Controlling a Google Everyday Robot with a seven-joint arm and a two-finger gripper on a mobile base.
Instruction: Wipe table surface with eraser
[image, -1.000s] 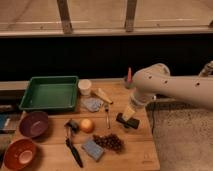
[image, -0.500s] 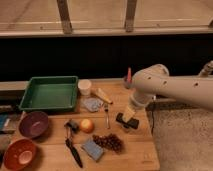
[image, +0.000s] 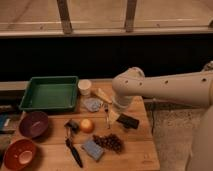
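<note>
Arm shifted slightly left over last second. Eraser (image: 128, 121) not moved: lies flat on table (image: 137, 152), right side, above grapes (image: 111, 142). Meaning: wiping not begun, approach for grasp probably under way. Gripper (image: 116, 113) hangs under wrist, just left of eraser, well above wood. Contact with eraser not discernible. Released or clenched: cannot tell, since wrist hides it. Nothing seen carried. Judgement: next needs move down and right, firm clamp on eraser, then strokes over bare wood, steering round grapes and orange (image: 87, 125).

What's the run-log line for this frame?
task: wipe | gripper: well above table, left of eraser | eraser: on table surface, image-right of orange | contact: unclear
</note>
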